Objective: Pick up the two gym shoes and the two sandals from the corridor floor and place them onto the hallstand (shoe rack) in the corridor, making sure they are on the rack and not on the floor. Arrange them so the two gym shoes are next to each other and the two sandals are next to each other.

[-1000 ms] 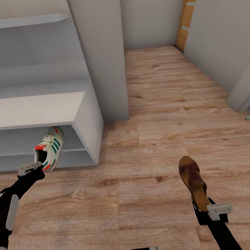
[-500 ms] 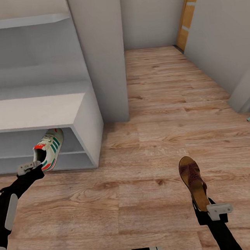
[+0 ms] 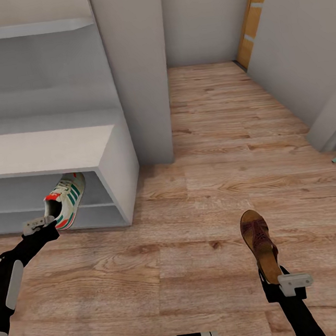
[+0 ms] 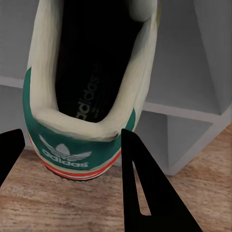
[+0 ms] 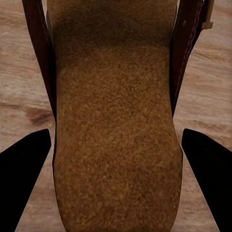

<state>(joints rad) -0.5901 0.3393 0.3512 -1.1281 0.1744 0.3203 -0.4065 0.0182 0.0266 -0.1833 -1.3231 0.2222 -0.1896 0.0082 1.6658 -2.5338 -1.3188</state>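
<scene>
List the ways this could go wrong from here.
1. The gym shoe, held at its heel by the left gripper, sits tilted at the hallstand opening; it may catch an edge or tumble back onto the floor.
2. The sandal hangs from the right gripper by its heel end, so it could slip out.

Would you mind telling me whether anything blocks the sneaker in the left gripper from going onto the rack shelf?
Nothing visible does. The sneaker, held at its heel by the left gripper, points toe-first into the rack's open tier. The shelf beyond it looks bare.
</scene>
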